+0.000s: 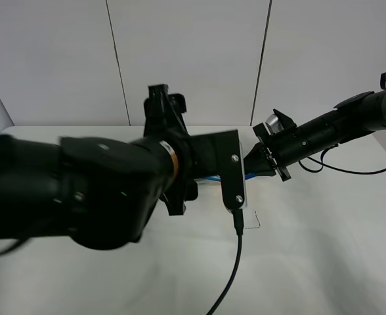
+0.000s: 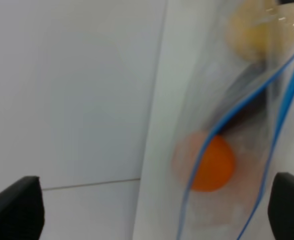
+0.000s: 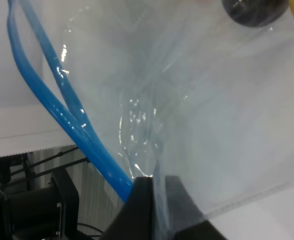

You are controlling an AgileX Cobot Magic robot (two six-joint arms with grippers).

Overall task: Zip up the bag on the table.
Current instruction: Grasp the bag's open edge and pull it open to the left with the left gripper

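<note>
The clear bag point(image 1: 251, 220) lies on the white table point(image 1: 311, 256), mostly hidden under my left arm point(image 1: 114, 190). In the left wrist view the bag point(image 2: 237, 75) fills the right half, with its two blue zipper strips point(image 2: 227, 117) apart and orange point(image 2: 214, 165), dark and yellow produce inside. My left gripper point(image 2: 152, 212) is open, fingertips point(image 2: 17, 210) wide, the bag between them in view. My right gripper point(image 3: 154, 200) is shut on the bag's point(image 3: 212, 115) edge beside the blue strip point(image 3: 72, 125). In the exterior view it point(image 1: 252, 169) is at the bag's right end.
A black cable point(image 1: 232, 275) hangs from my left wrist down across the table's front. The white panelled wall point(image 1: 193, 59) stands right behind the table's far edge. My right arm point(image 1: 337, 128) reaches in from the right.
</note>
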